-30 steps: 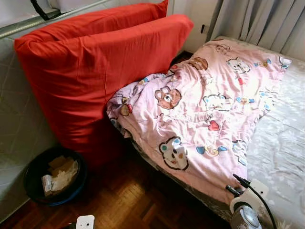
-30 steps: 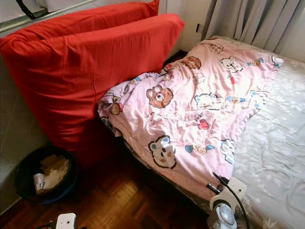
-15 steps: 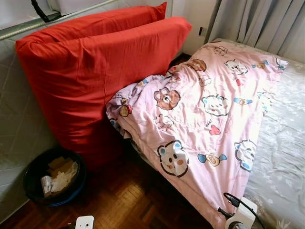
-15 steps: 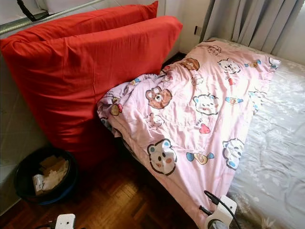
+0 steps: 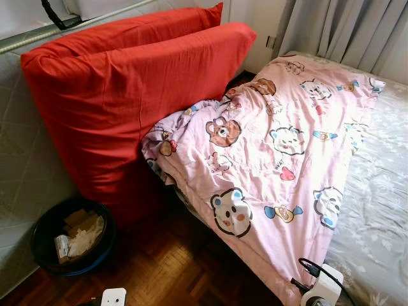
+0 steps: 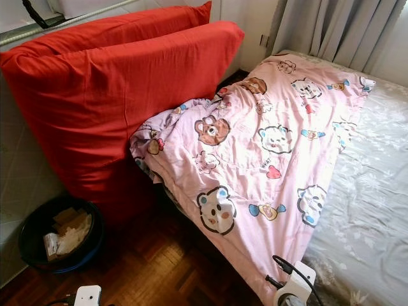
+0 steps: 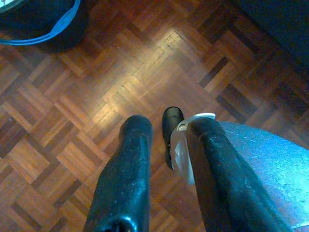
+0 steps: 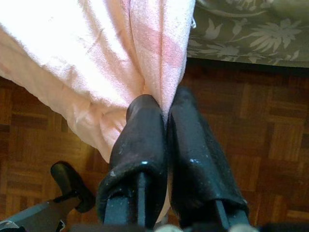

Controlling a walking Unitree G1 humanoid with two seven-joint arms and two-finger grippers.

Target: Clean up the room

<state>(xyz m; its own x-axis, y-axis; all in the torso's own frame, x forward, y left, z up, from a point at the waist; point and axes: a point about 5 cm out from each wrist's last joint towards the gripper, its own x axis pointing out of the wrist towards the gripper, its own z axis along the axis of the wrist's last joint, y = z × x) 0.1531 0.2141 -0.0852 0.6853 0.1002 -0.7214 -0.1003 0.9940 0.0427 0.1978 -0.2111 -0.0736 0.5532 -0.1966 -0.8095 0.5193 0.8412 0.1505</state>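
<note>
Right tool (image 8: 166, 121), at 5 o'clock in the head views, is clamped on the pink blanket's (image 5: 280, 146) hanging edge, probably to pull it flat over the bed (image 5: 382, 191). Left tool (image 7: 169, 140) hangs over the floor (image 7: 96, 96), fingers apart, gripping nothing.

pillows (image 5: 127, 95): red | blanket (image 5: 274, 159): pink, cartoon bears | sheet (image 5: 382, 210): grey floral | floor (image 7: 96, 96): brown parquet
</note>
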